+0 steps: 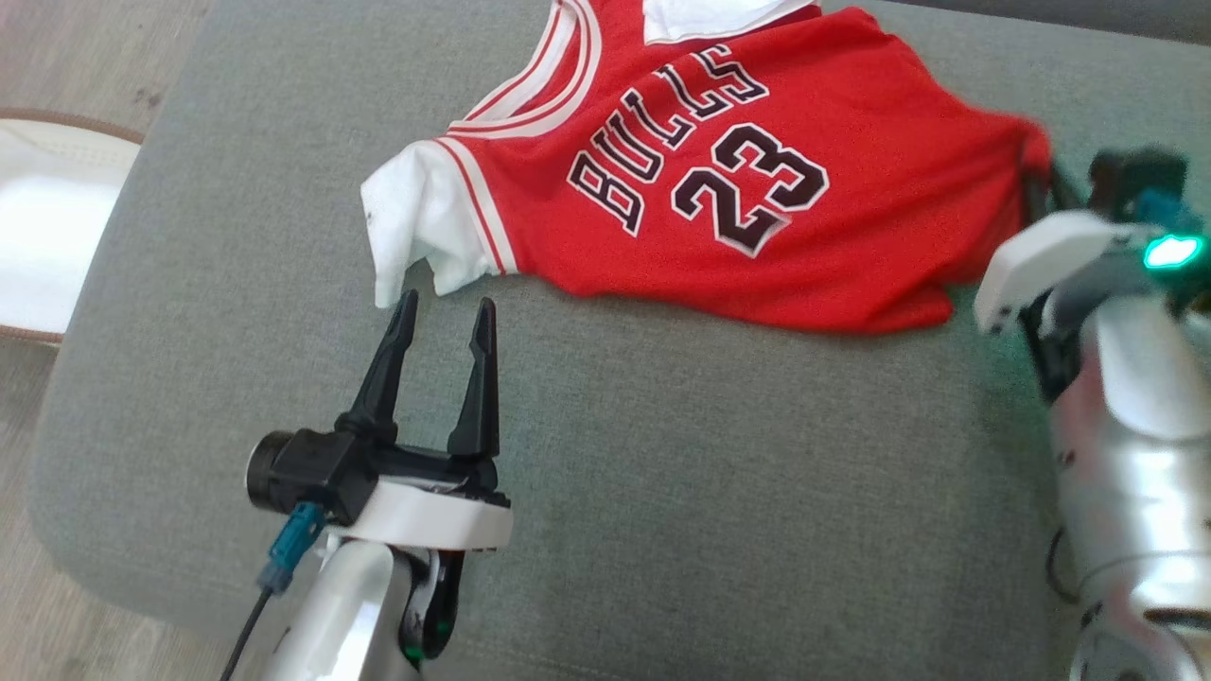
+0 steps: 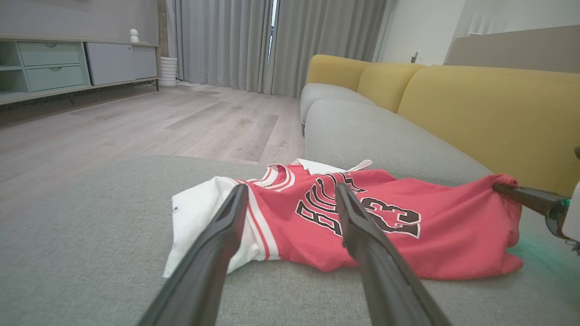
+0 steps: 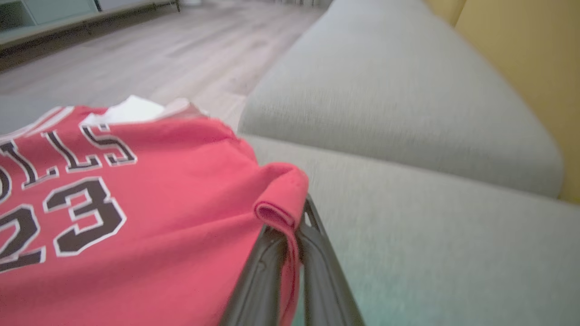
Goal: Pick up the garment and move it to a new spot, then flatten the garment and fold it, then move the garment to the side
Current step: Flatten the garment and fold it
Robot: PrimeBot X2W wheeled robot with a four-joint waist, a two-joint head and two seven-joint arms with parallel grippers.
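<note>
The garment (image 1: 747,189) is a red jersey with white sleeves, lettered BULLS 23, lying spread on the grey sofa seat (image 1: 662,492). My right gripper (image 3: 290,226) is shut on a fold of the garment's (image 3: 136,217) red hem at its right edge; in the head view that gripper (image 1: 1041,184) is mostly hidden behind its wrist. A little in front of the white sleeve (image 1: 416,222), my left gripper (image 1: 447,307) stands open and holds nothing. From the left wrist, the garment (image 2: 362,217) lies just beyond my open left gripper (image 2: 290,192).
Yellow back cushions (image 2: 489,108) stand behind the seat. A second grey seat cushion (image 3: 398,95) adjoins at the far side. Wooden floor (image 2: 136,122) lies beyond the seat's edge, with a white object (image 1: 47,227) on it at the left. A low cabinet (image 2: 68,63) lines the far wall.
</note>
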